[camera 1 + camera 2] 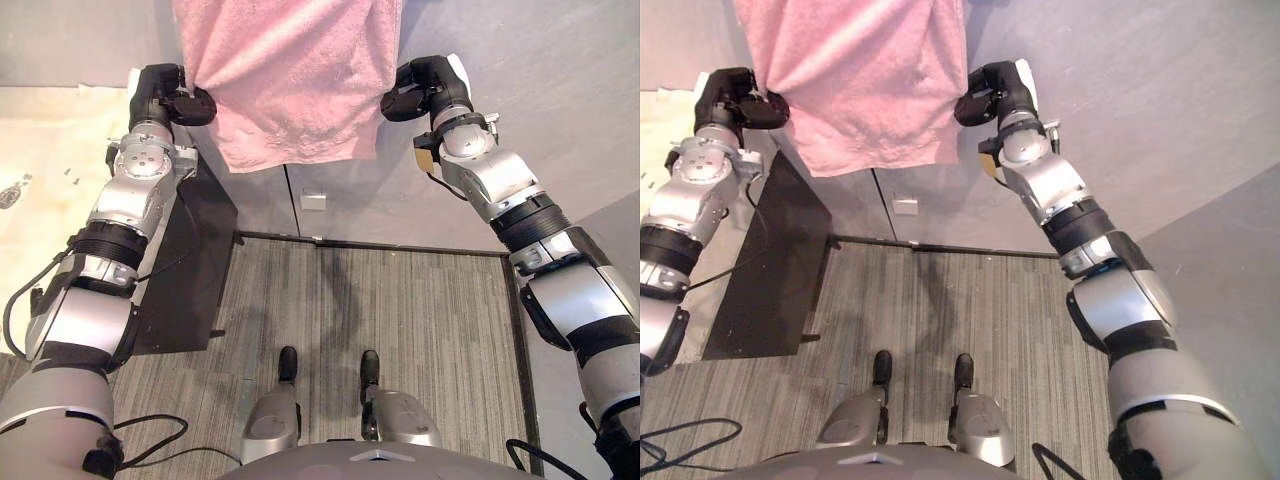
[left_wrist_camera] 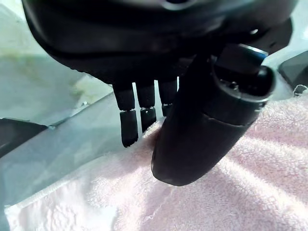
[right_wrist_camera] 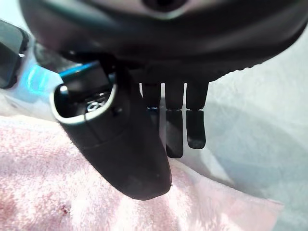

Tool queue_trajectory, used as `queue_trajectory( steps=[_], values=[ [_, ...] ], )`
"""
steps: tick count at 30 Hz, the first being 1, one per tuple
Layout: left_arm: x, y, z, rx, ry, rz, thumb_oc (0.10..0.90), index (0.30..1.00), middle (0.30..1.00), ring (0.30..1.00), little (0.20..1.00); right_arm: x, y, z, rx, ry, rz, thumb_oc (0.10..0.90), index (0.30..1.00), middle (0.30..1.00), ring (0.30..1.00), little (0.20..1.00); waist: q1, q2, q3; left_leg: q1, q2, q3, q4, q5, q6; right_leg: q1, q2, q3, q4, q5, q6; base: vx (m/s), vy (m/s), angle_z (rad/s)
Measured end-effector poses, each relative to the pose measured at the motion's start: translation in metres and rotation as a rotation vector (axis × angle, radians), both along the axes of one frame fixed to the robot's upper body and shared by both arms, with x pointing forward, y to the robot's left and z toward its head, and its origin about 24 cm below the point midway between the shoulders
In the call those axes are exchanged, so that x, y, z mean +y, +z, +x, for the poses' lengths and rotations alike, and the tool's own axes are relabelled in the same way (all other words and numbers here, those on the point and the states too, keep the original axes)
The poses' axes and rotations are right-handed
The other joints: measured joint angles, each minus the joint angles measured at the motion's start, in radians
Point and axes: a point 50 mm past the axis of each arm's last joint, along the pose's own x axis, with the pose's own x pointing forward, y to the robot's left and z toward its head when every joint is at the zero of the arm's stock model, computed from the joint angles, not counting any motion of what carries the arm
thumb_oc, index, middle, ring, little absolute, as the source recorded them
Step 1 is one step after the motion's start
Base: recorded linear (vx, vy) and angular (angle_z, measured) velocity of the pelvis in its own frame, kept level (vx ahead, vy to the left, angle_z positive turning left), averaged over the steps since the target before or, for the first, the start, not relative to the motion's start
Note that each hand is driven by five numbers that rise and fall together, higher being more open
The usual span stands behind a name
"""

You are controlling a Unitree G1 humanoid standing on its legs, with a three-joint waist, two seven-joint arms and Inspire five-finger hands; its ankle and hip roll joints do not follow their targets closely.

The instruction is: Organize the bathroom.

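A pink terry-cloth towel (image 1: 290, 75) hung spread between the robot's two raised hands, in front of a grey wall (image 1: 560, 90). The left hand (image 1: 175, 100) pinched one side edge between thumb and fingers; the right hand (image 1: 415, 92) pinched the opposite edge the same way.

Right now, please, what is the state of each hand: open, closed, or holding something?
Left hand: closed, pinching the left edge of the pink terry-cloth towel.
Right hand: closed, pinching the right edge of the same towel.
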Motion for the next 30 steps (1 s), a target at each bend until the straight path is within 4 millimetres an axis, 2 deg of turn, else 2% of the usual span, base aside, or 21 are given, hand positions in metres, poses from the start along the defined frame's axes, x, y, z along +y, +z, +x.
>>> queue_trajectory(
  steps=[7, 12, 16, 22, 25, 27, 28, 30],
  values=[
    [0.001, -0.002, 0.0, 0.013, 0.008, -0.008, 0.4, 0.3, 0.3, 0.3, 0.3, -0.002, 0.003, -0.002, -0.002, -0.048, 0.005, 0.4, 0.3, 0.3, 0.3, 0.3, -0.001, 0.0, 0.0, 0.003, 0.0, 0.001, 0.0, 0.001, 0.001, -0.002, 0.0, 0.003, 0.0, 0.001, 0.0, 0.0, 0.003, 0.0],
    [0.003, -0.001, -0.002, 0.003, 0.01, -0.024, 0.4, 0.3, 0.3, 0.3, 0.3, -0.001, 0.012, -0.006, -0.045, -0.083, -0.067, 0.4, 0.3, 0.3, 0.3, 0.3, -0.013, 0.0, 0.0, -0.005, -0.001, 0.011, 0.001, 0.002, 0.002, -0.019, -0.001, 0.013, 0.007, 0.003, 0.001, -0.02, 0.033, -0.06],
    [0.004, -0.012, -0.005, 0.023, 0.008, -0.032, 0.4, 0.3, 0.3, 0.3, 0.3, -0.002, 0.018, -0.01, -0.086, -0.107, -0.13, 0.4, 0.3, 0.3, 0.3, 0.3, -0.027, 0.003, 0.002, -0.003, 0.0, 0.021, 0.0, 0.0, 0.002, -0.022, -0.001, 0.023, 0.006, 0.003, 0.001, -0.02, 0.026, -0.07],
    [-0.003, -0.012, -0.008, 0.0, -0.015, -0.048, 0.4, 0.3, 0.3, 0.3, 0.3, -0.014, 0.023, -0.017, -0.11, -0.125, -0.1, 0.4, 0.3, 0.3, 0.3, 0.3, -0.03, 0.009, 0.01, -0.013, 0.0, 0.03, 0.0, 0.0, 0.003, -0.035, -0.001, 0.032, 0.006, 0.005, 0.002, -0.02, 0.031, -0.04],
    [0.0, -0.007, -0.009, -0.029, 0.009, -0.072, 0.4, 0.3, 0.3, 0.3, 0.3, -0.012, 0.026, -0.019, -0.128, -0.118, -0.09, 0.4, 0.3, 0.3, 0.3, 0.3, -0.037, 0.015, 0.029, -0.012, -0.001, 0.034, 0.0, 0.0, 0.003, -0.036, -0.002, 0.035, 0.006, 0.005, 0.002, -0.01, 0.037, -0.03],
    [0.005, -0.008, -0.011, -0.039, 0.044, -0.095, 0.4, 0.3, 0.3, 0.3, 0.3, -0.019, 0.017, -0.019, -0.091, -0.154, -0.085, 0.4, 0.3, 0.3, 0.3, 0.3, -0.04, 0.018, 0.033, -0.012, -0.001, 0.037, 0.0, 0.0, 0.004, -0.036, -0.002, 0.035, 0.006, 0.005, 0.002, 0.0, 0.0, 0.0],
    [0.013, -0.011, -0.013, -0.042, 0.082, -0.117, 0.4, 0.3, 0.3, 0.3, 0.3, -0.028, 0.002, -0.019, -0.04, -0.199, -0.082, 0.4, 0.3, 0.3, 0.3, 0.3, -0.043, 0.022, 0.036, -0.012, -0.001, 0.041, 0.0, 0.0, 0.004, -0.036, -0.002, 0.036, 0.005, 0.005, 0.002, 0.0, 0.0, 0.0],
    [0.019, -0.015, -0.015, -0.033, 0.117, -0.133, 0.4, 0.3, 0.3, 0.3, 0.3, -0.038, -0.016, -0.019, 0.022, -0.234, -0.09, 0.4, 0.3, 0.3, 0.3, 0.3, -0.046, 0.026, 0.04, -0.012, -0.001, 0.046, 0.0, 0.0, 0.004, -0.036, -0.003, 0.037, 0.003, 0.005, 0.002, -0.01, 0.004, -0.02]
  ],
)
